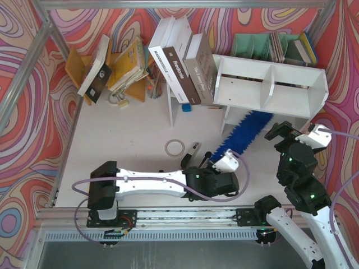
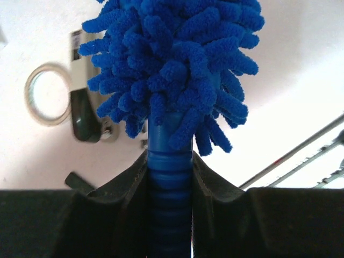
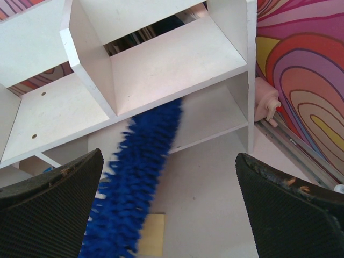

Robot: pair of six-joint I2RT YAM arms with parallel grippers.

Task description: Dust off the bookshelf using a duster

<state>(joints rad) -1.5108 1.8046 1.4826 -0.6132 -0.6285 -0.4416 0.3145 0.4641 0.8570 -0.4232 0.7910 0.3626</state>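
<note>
I hold the left gripper (image 2: 170,177) clamped on the duster (image 1: 247,130) handle. Its head reaches into the bookshelf (image 1: 269,84) lower compartment, while my right gripper (image 3: 169,193) hangs wide apart, empty. Dusting looks barely begun to me; the upper compartments are left.

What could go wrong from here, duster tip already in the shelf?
1. The left hand grips the duster only at its handle, so the long head could twist or slip when dragged along the bookshelf.
2. Tilted books lean on the shelf's left end; a hard push may shift it and topple them.
3. The open right hand hovers near the duster's path; the two might collide.
</note>
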